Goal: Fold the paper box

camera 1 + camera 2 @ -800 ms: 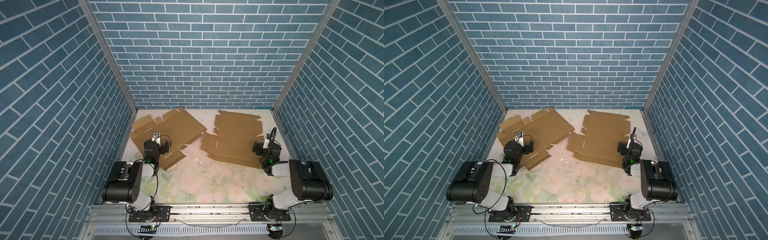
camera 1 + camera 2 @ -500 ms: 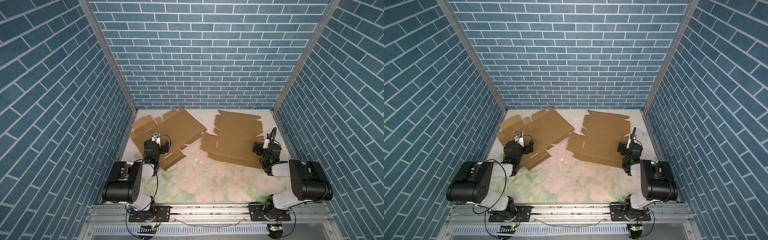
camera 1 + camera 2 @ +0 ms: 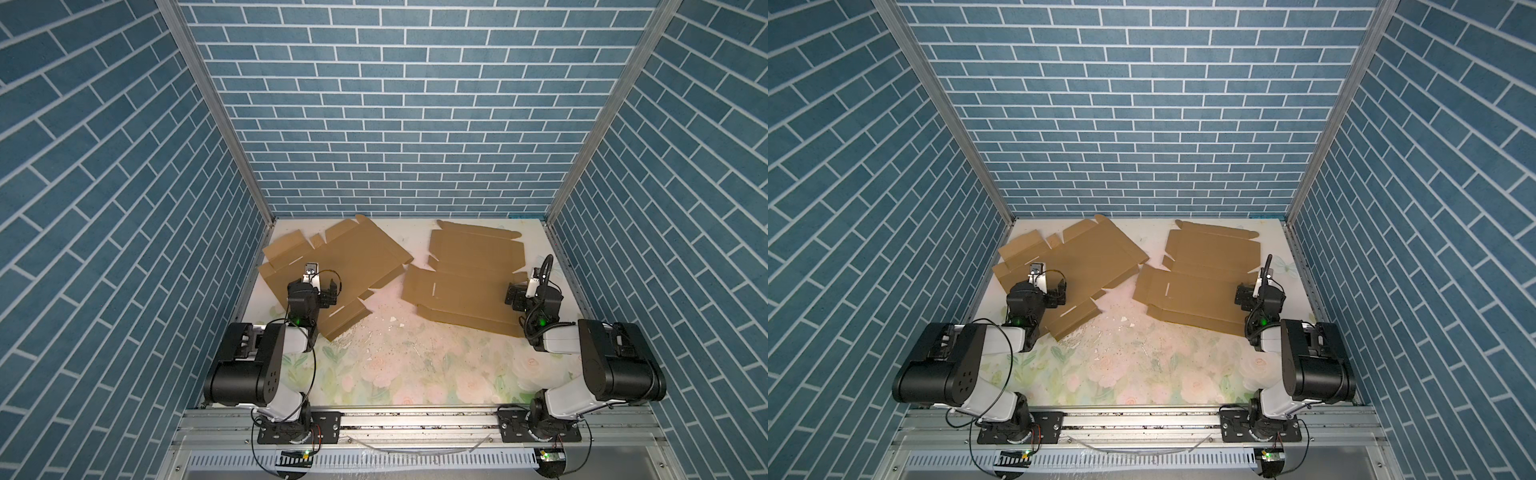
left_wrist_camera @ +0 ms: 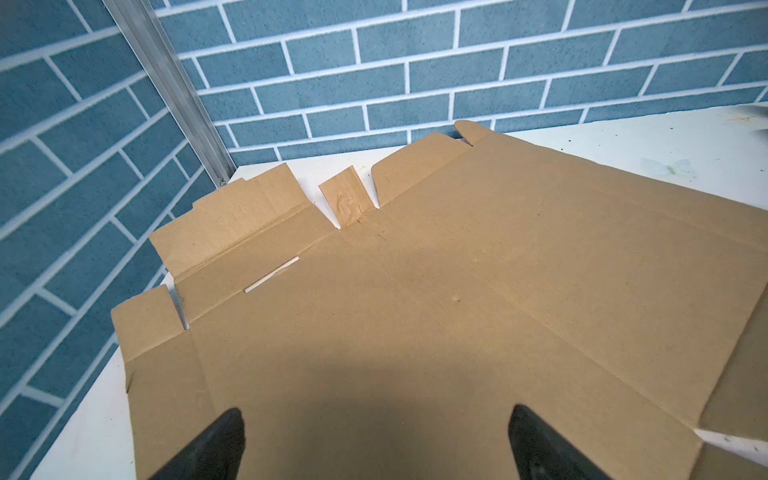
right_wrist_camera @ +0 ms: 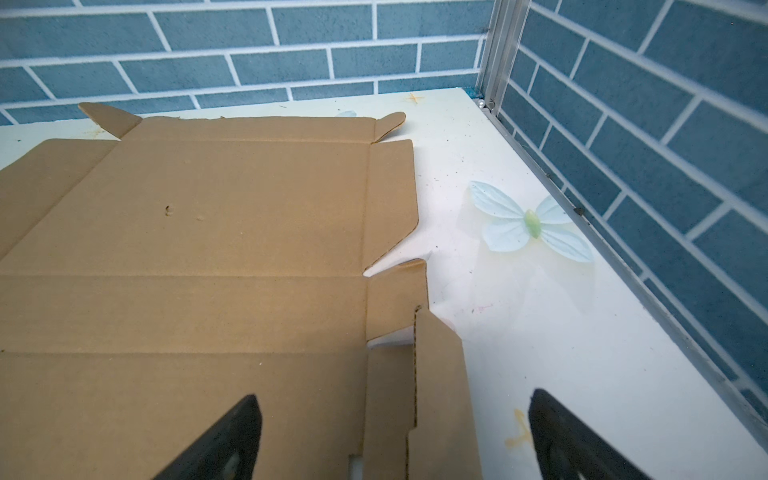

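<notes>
Left pincer [image 4: 376,419] is seen released, jaws spread wide, nothing gripped between them. Directly beneath it, and stretching away ahead of its fingertips [image 4: 216,444], the left paper box blank [image 4: 415,291] is laid flat on the desk [image 4: 623,141]. A shadow is cast on the cardboard between the two fingers. Whether the sheet is actually touched cannot be told. Further ahead of the pincer, the blank's small flaps are spread toward the corner of the brick wall [image 4: 374,62].

Over to the right pincer [image 5: 395,405]: it too is released, jaws held fully apart, nothing grasped. The edge of the right paper box blank [image 5: 208,228] is straddled, with one finger placed over cardboard and the other over bare desk. Between them a side flap [image 5: 440,374] is raised off the sheet. Ahead of this pincer, toward the side wall, a pale butterfly print [image 5: 532,224] is shown on the desk surface.

In both top views the two blanks are seen unfolded, lying just beside each other with a narrow gap between, each with a pincer poised over its near part. White crumbs [image 3: 390,320] are scattered on the desk between the two pincers.
</notes>
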Available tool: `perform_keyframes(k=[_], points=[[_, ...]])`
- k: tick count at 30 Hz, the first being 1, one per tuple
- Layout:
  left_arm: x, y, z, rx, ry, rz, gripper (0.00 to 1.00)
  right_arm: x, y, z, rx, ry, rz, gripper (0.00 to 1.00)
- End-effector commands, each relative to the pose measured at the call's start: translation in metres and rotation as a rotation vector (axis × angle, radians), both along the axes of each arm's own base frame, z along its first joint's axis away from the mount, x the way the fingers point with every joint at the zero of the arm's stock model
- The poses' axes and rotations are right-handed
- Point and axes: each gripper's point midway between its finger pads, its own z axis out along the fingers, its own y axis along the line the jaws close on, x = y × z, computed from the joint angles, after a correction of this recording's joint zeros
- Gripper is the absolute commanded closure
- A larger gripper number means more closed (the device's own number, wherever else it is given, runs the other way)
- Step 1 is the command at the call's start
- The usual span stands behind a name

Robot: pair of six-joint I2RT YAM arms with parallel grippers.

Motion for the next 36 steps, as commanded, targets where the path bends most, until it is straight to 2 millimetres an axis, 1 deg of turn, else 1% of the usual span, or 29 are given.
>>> perform_keyframes(k=[1,16,19,21,22,24,26,27,28,30,31,32,33,34,36], points=[[0.003,0.001,0.0,-0.004,0.003,-0.001,0.0,0.011,-0.002,0.013,-0.03,-0.034,0.005,0.01],[0.002,0.001,0.0,-0.005,0.004,-0.001,0.01,0.011,-0.004,0.012,-0.021,-0.031,-0.01,0.01],[0.003,0.003,0.0,-0.028,0.005,-0.01,0.01,0.011,-0.005,0.012,-0.017,-0.031,-0.013,0.01],[0.003,0.0,0.006,-0.022,0.003,-0.021,0.0,0.01,-0.008,0.018,-0.027,-0.039,-0.032,0.01],[0.002,-0.003,0.015,-0.003,-0.006,-0.028,0.0,0.008,-0.009,0.023,-0.031,-0.022,-0.036,0.01],[-0.004,0.0,0.026,0.043,-0.016,0.03,0.01,0.006,-0.012,0.045,-0.039,-0.001,-0.064,0.01],[-0.016,0.006,0.04,0.09,-0.03,0.142,0.0,0.003,-0.023,0.066,-0.001,0.01,-0.155,0.01],[-0.021,0.008,0.046,0.091,-0.028,0.184,0.0,-0.001,-0.026,0.074,0.03,0.018,-0.196,0.01],[-0.027,0.006,0.056,0.076,-0.045,0.199,0.0,-0.006,-0.027,0.083,0.061,0.037,-0.232,0.01],[-0.034,0.003,0.073,0.022,-0.065,0.218,0.01,-0.018,-0.025,0.096,0.067,0.084,-0.292,0.01],[-0.037,0.001,0.083,-0.002,-0.058,0.22,0.0,-0.024,-0.021,0.101,0.078,0.119,-0.307,0.01],[-0.039,-0.001,0.09,-0.02,-0.046,0.223,0.0,-0.027,-0.013,0.107,0.127,0.143,-0.288,0.01],[-0.04,-0.003,0.097,-0.038,-0.038,0.227,0.0,-0.028,-0.005,0.111,0.201,0.151,-0.269,0.01],[-0.041,-0.005,0.102,-0.061,-0.02,0.225,0.0,-0.032,0.002,0.113,0.327,0.157,-0.286,0.01],[-0.041,-0.009,0.114,-0.132,0.009,0.232,0.0,-0.03,0.033,0.12,0.527,0.134,-0.13,0.02]])
